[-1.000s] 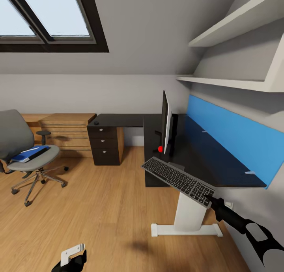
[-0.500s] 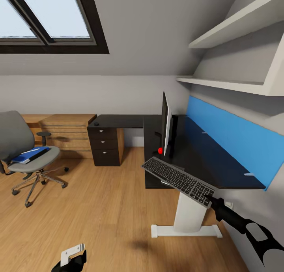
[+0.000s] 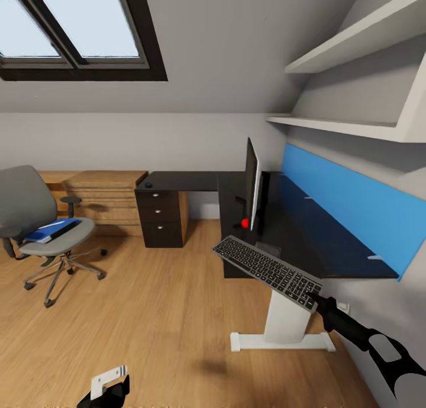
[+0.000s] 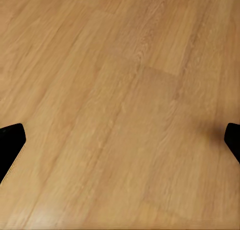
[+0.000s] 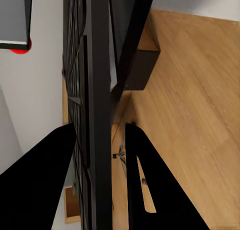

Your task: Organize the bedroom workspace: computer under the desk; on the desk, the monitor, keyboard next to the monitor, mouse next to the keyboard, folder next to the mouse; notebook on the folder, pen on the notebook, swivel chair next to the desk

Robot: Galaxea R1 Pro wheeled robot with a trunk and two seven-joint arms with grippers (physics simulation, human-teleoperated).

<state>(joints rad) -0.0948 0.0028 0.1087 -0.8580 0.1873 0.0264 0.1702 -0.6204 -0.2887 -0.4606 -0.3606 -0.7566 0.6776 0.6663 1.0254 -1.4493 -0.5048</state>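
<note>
Right gripper [image 3: 312, 298] is clenching the keyboard [image 3: 267, 271] by 1 short end; in the right wrist view its 2 fingers [image 5: 142, 185] are sitting on either face of the thin board [image 5: 97, 115]. The rest of the keyboard is cantilevering out beyond the fingertips, tilted, hanging in the air over the near edge of the counter [image 3: 307, 242]. No contact with the top is visible.

Left gripper [image 3: 109, 384] is hanging low with its fingers [image 4: 10, 145] spread wide and released, nothing between them, above bare floor [image 4: 120, 110].

Monitor [image 3: 252, 183] is standing on the counter just beyond the keyboard's free end, edge-on to the head camera, red dot at its lower corner.

Folder [image 3: 48, 229] is lying on the seat of the swivel chair [image 3: 35, 219], well apart from both grippers. Pen, notebook and mouse: cannot identify with confidence.

Risks, as judged:
- End grip on a long board: any quick wrist turn may be levering the keyboard out of the fingers, so it slips or rotates in the pinch.
- Free end is near the monitor's stand; pushing forward before lowering could be knocking the thin screen over.
- Tilted release: 1 corner landing first may send the board skidding off the near edge onto the floor.
- Placement too far from the monitor would be failing the "next to" condition.
</note>
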